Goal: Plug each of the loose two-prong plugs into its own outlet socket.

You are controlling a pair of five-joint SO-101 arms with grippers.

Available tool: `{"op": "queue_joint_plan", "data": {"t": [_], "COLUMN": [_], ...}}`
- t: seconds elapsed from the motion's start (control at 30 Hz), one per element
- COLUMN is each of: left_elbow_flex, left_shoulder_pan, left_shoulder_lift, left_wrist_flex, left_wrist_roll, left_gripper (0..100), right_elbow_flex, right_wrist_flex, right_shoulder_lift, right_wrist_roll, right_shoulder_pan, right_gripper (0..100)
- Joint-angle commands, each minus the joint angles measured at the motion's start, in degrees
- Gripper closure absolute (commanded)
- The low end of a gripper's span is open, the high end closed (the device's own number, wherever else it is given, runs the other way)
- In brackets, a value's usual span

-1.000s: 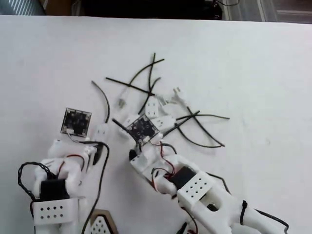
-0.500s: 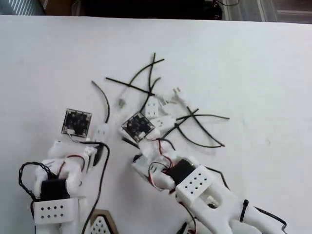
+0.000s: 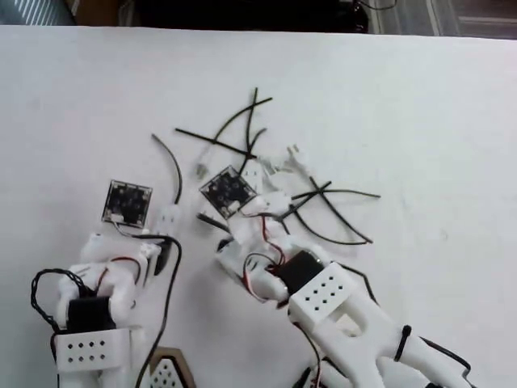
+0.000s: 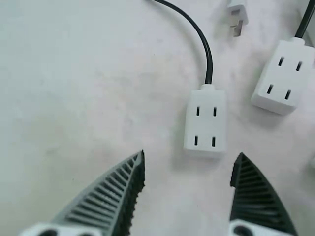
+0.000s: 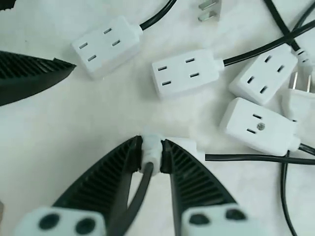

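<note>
My right gripper is shut on a small white two-prong plug, whose black cord runs back between the jaws. Beyond it lie white outlet blocks: one beside the left arm's black finger, one straight ahead, and two more to the side. Loose plugs lie farther off. My left gripper is open just short of an outlet block with a black cord. In the high view that block lies between the two arms.
Several black cords cross in a tangle at the table's middle, with more cords on the right arm's far side. Another outlet block and a loose plug lie past the left gripper. Bare white table stretches to the right.
The right arm has pushed forward toward the pile of outlets, its wrist shifting up and slightly left in the high view, plug still held. The left arm has not moved.
</note>
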Motion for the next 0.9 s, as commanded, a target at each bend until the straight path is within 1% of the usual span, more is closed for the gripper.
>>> {"op": "queue_joint_plan", "data": {"t": [0.0, 0.2, 0.43, 0.7, 0.87], "left_elbow_flex": [-0.18, -0.18, -0.18, -0.18, -0.18], "left_shoulder_pan": [-0.75, -0.75, -0.75, -0.75, -0.75], "left_shoulder_lift": [-0.66, -0.66, -0.66, -0.66, -0.66], "left_wrist_flex": [-0.44, -0.44, -0.44, -0.44, -0.44], "left_wrist_roll": [-0.53, -0.53, -0.53, -0.53, -0.53], "left_gripper": [72, 72, 72, 72, 72], "right_elbow_flex": [-2.73, 0.53, 6.33, 6.95, 6.95], "right_wrist_flex": [0.48, -0.13, -6.37, -6.81, -6.81], "right_shoulder_lift": [-0.84, -0.84, -0.31, -0.75, -0.75], "right_wrist_roll": [-2.9, -3.87, -3.69, -3.87, -3.87], "right_shoulder_pan": [0.66, 0.66, 0.04, -0.31, -3.03], "right_gripper": [98.1, 98.1, 98.2, 98.2, 98.2]}}
